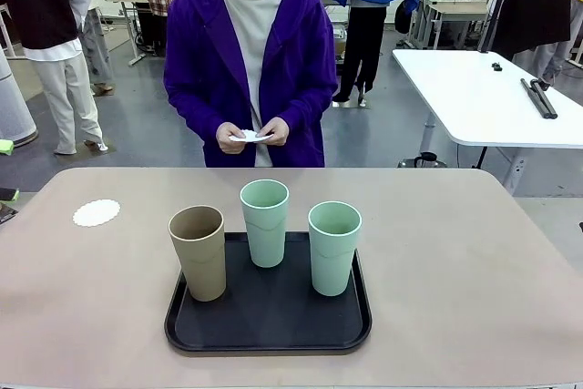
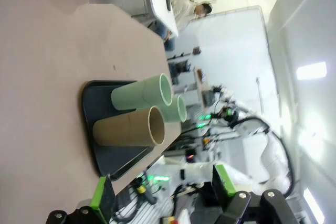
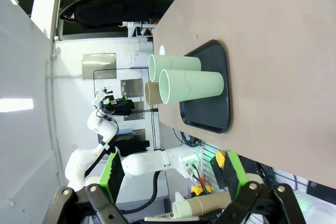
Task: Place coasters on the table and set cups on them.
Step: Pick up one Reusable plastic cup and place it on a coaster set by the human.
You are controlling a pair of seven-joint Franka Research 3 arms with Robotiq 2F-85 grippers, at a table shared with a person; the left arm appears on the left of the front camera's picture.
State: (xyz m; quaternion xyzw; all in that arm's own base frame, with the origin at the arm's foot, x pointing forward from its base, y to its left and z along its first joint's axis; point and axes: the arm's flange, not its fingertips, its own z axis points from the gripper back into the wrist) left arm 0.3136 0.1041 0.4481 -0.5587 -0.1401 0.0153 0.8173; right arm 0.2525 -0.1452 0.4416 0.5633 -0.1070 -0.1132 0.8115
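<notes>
Your left claw (image 2: 160,182) is spread wide with nothing between its green pads. Its wrist is rolled, so the beige-tan matte tabletop (image 2: 47,77) stands on edge in its view, and it hangs back from the cups, touching nothing. Your right claw (image 3: 173,163) is just as wide and empty, rolled the other way and also held back on the near side. A black rounded-corner tray (image 1: 273,334) sits close to the near edge of the tabletop, about at its middle, and carries three tall tapered matte tumblers, all upright. The tan-brown tumbler (image 1: 200,257) stands at the tray's left. One pale mint green tumbler (image 1: 265,225) stands at the tray's far middle, and the other mint green tumbler (image 1: 333,248) at its right. They are close together but not touching. One round white paper doily with a scalloped lacy edge (image 1: 97,213) lies flat on the tabletop to the far left, well apart from the tray. Beyond the far edge, the person's hands (image 1: 231,138) are together at the waist, holding a small white paper piece (image 1: 250,137); you cannot tell how many sheets. You have open tabletop on both sides of the tray, widest to the right, plus a strip between the tray and the far edge.
</notes>
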